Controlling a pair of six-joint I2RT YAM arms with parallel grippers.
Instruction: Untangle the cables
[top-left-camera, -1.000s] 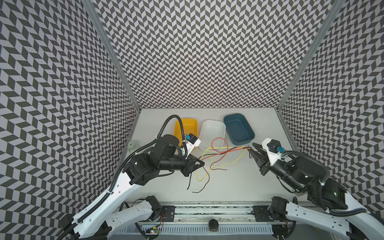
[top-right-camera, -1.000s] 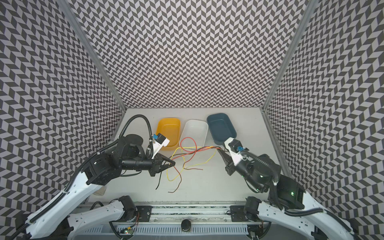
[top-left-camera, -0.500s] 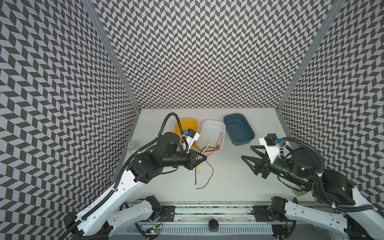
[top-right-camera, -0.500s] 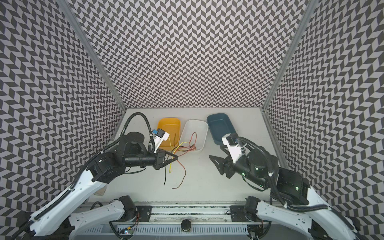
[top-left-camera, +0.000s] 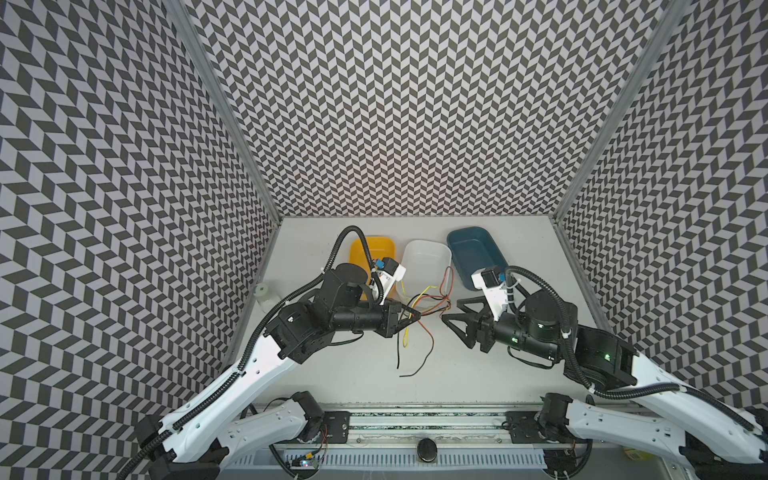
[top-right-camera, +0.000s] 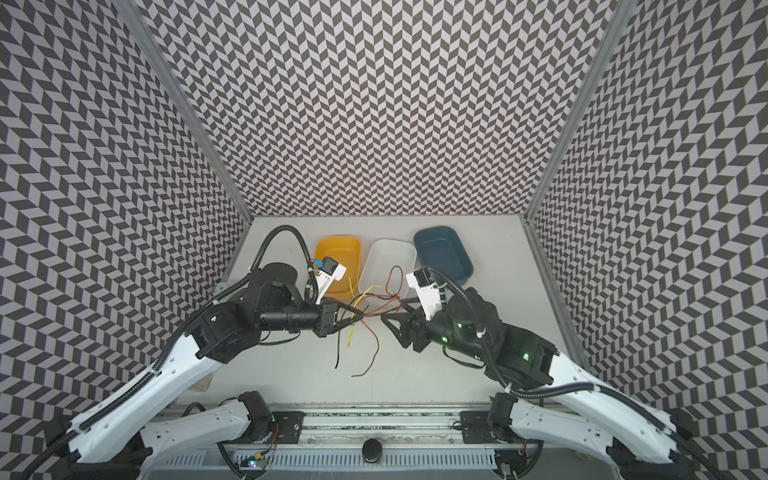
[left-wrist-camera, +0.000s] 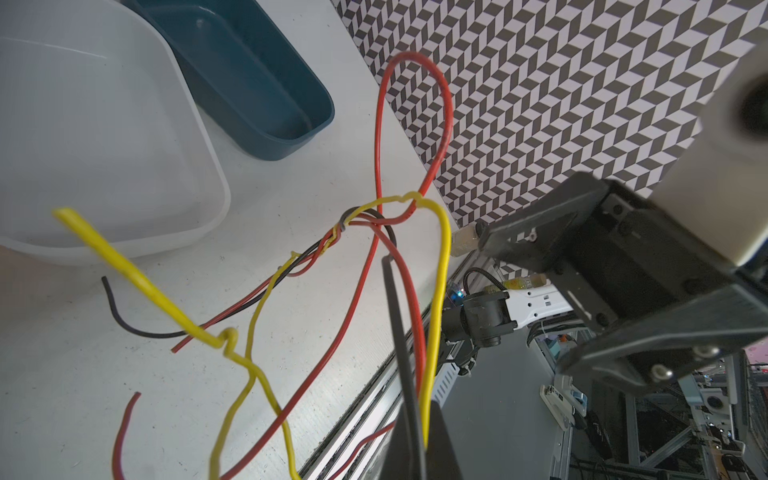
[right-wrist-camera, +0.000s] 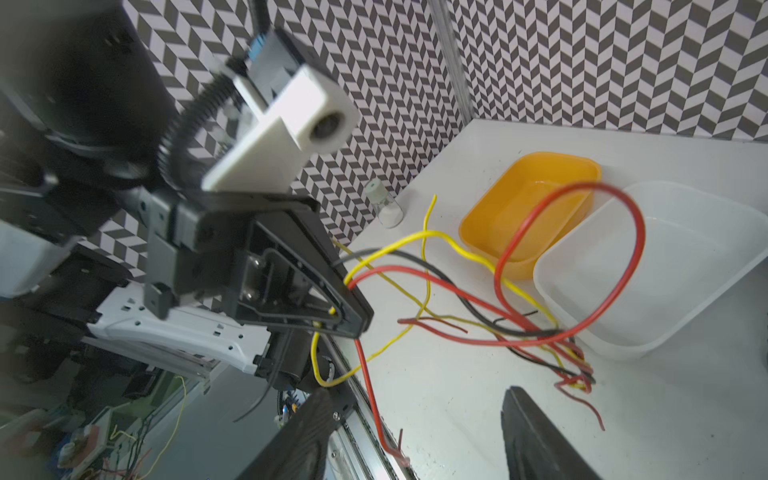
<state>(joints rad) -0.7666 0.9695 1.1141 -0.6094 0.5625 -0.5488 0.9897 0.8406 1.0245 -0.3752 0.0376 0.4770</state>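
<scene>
The white table carries three trays along its far side: a yellow tray, a white tray and a blue tray (all three look empty).

In front of them the left gripper is clamped tight on the cables. It holds red, black and yellow strands off the table, probably to anchor one side while the twist is drawn out. Their free ends hang in the air above the table.

The right gripper faces it, jaws spread wide and empty, seemingly lining up to pick a strand near the knot.

The white tray's near wall sits just behind that knot and may crowd the reach. A small bottle stands well apart by the left wall.
</scene>
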